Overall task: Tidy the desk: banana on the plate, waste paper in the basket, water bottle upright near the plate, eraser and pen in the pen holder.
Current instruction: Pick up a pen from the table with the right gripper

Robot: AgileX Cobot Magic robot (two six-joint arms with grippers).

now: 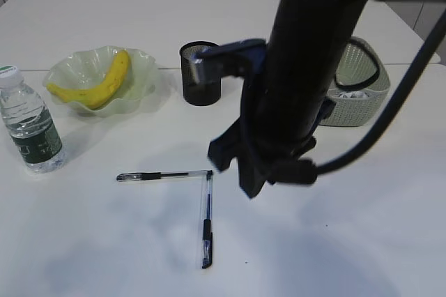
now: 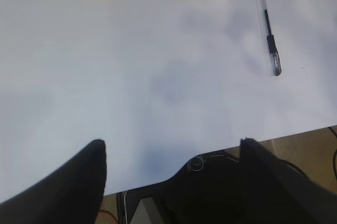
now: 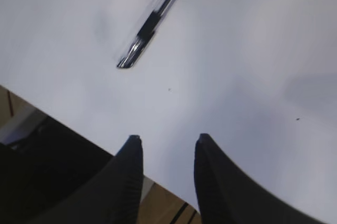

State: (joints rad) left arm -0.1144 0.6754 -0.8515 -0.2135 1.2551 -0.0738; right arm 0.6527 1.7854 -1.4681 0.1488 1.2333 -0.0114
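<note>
The left black gripper (image 2: 171, 153) is spread wide and holds nothing; the right black gripper (image 3: 167, 150) has a small gap, empty too. Two clear pens (image 1: 205, 217) lie on the white desk (image 1: 334, 241) (ends touching). Only the outside view shows the yellow banana (image 1: 97, 84) in the pale green wavy plate (image 1: 143, 67).

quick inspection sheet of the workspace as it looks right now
surface: white desk, thin seam across the back
job's things: banana in the plate; water bottle upright left of the plate; two pens lying end to end in an L; pen holder upright; basket with something white inside; eraser not seen
clutter: nothing seen
grippers: left claw open, empty; right claw partly open, empty, above the desk
cables: black cable looping off the right arm
surroundings: pale wall panels behind
</note>
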